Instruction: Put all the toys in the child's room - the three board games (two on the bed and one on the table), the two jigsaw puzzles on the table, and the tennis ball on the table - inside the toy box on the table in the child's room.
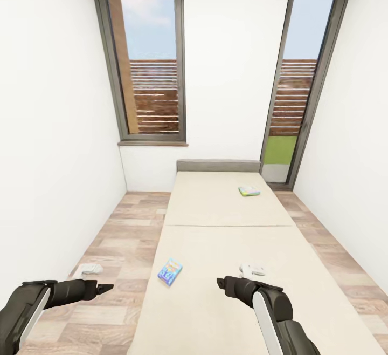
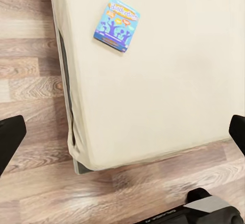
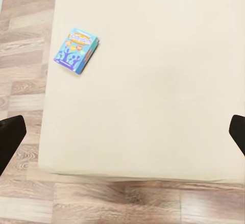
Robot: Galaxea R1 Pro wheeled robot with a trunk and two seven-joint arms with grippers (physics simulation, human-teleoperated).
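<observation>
The blue board game (image 1: 170, 271) is seen lying flat on the bed (image 1: 226, 290), near its left edge and close to the foot end, while the green-edged board game (image 1: 249, 191) lies far up the mattress, near the grey headboard (image 1: 218, 165). The left gripper (image 1: 105, 288) is held above the wood floor (image 1: 124, 258) beside the bed, and the right gripper (image 1: 221, 282) is held above the mattress; in both wrist views the dark fingers are spread wide at the frame edges and nothing is held between them. The step in hand is judged to be the picking of the near blue box. Because the box is thin and lies on soft, smooth beige cloth, it is better gripped across its short sides, with the fingers lowered straight around the edges and pressed a little into the mattress. The printed surface looks glossy and rigid, the floor planks matte and grained.
</observation>
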